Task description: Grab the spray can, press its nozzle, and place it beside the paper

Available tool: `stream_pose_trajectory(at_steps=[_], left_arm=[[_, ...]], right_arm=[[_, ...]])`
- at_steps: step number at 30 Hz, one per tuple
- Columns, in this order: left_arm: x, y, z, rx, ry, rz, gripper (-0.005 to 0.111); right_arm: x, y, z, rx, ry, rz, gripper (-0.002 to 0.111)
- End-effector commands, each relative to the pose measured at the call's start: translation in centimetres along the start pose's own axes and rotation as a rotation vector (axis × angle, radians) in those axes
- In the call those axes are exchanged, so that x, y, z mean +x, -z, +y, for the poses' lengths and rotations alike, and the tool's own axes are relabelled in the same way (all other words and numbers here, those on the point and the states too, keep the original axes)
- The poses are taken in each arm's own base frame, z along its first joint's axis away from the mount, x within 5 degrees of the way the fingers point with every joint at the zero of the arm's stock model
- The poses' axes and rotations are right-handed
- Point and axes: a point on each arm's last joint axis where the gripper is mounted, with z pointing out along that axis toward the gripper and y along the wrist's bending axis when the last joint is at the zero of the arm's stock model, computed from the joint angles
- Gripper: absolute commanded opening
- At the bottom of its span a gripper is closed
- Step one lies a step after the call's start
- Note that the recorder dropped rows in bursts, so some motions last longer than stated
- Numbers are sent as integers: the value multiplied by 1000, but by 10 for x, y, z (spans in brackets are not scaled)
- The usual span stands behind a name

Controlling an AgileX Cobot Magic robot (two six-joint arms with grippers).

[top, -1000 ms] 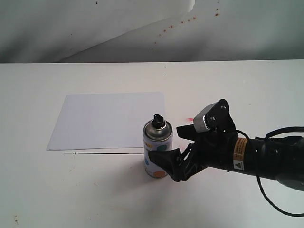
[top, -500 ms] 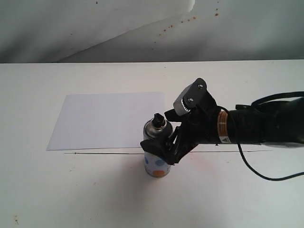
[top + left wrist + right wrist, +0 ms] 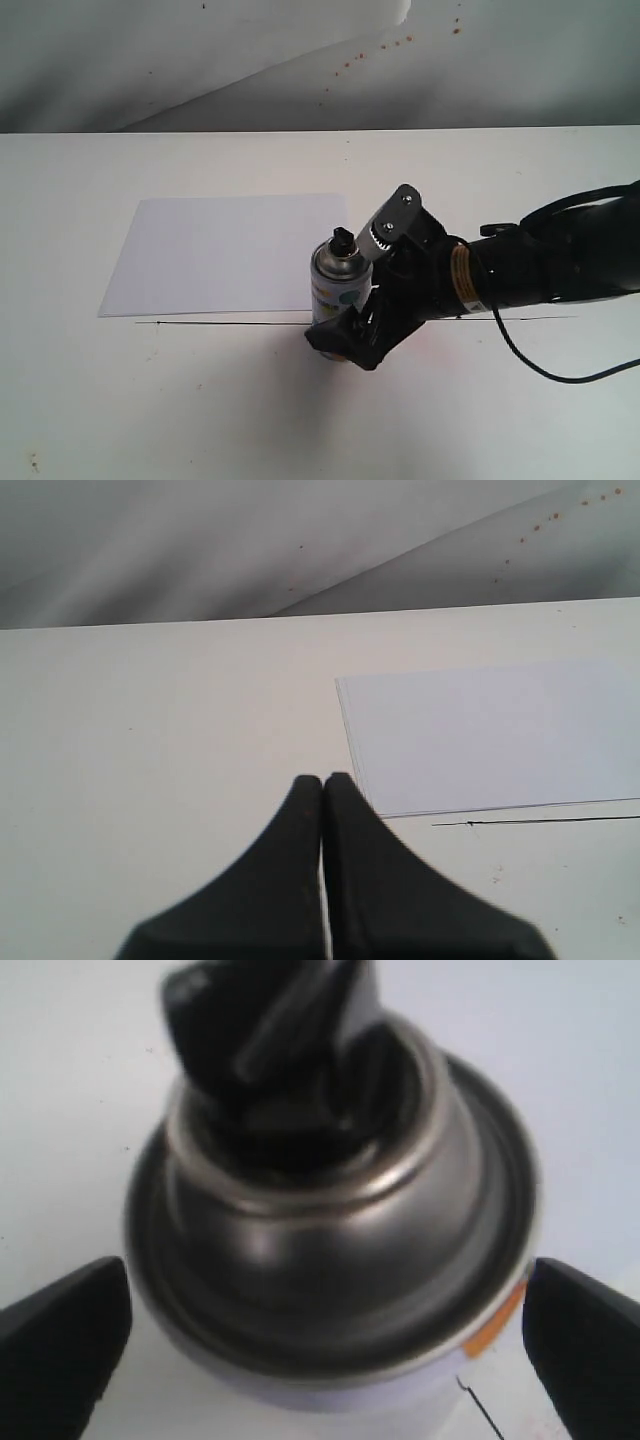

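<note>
Spray can [image 3: 338, 285] now sits clamped in right hand [image 3: 345, 338], shifted rightward since before.

On spray can [image 3: 338, 290]: silver metal shoulder, glossy w/ bright glints; printed label on body smooth, slight sheen. On nozzle [image 3: 341, 238]: blk plastic, semi-gloss. For paper [image 3: 225, 252]: thin white sheet, matt, smooth, flat. For tabletop [image 3: 120, 400]: white, matt, mostly smooth, a few small specks, thin dark line along near edge of paper. On right gripper [image 3: 342, 335]: blk fingers, dull, plastic-looking; grey metal-look bracket w/ screws further back. On left gripper [image 3: 322, 790]: same dull blk finish, smooth. For backdrop [image 3: 200, 60] at far side: grey-white, matt, creased, reddish spots; cloth or sheet, unclear.
</note>
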Motion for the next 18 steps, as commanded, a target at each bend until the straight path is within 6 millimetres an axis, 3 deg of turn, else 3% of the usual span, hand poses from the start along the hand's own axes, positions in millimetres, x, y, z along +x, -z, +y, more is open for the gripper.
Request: stream_pose_trajectory(at_steps=[1, 6, 18], left_arm=[[0, 0, 0, -3, 2, -14, 0], [0, 0, 0, -3, 2, -14, 0], [0, 0, 0, -3, 2, -14, 0]], right_arm=[[5, -11, -4, -5, -8, -43, 97], [-15, -12, -10, -11, -15, -111, 97], [-10, -13, -12, 5, -34, -68, 95]])
